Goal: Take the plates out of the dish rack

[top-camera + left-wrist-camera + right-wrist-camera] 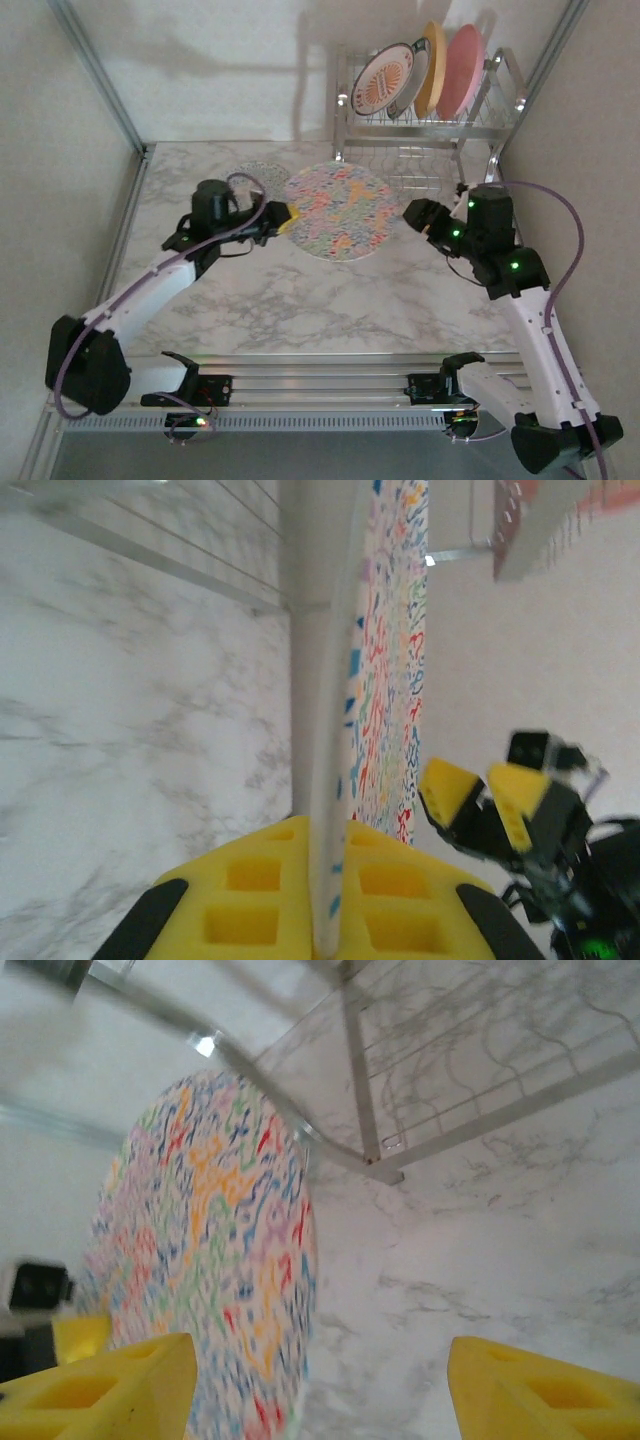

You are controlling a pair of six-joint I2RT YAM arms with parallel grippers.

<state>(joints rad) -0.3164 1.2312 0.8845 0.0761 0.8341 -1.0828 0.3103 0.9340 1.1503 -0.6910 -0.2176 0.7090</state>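
A speckled plate (338, 212) hangs above the middle of the table, its left rim pinched by my left gripper (283, 218), which is shut on it. In the left wrist view the plate (385, 680) runs edge-on between the yellow pads (250, 900). My right gripper (412, 215) stands open just off the plate's right edge. The right wrist view has the plate (200, 1280) beside the left pad (110, 1390). A second speckled plate (258, 172) lies flat behind my left arm. The dish rack (480, 125) holds a sunburst plate (385, 82), a yellow-orange plate (432, 65) and a pink plate (462, 70).
The rack's chrome leg (360, 1080) and lower wire shelf stand close behind my right gripper. A metal frame post (100, 75) and side walls bound the marble table (300, 300). Bare marble lies in front of the held plate.
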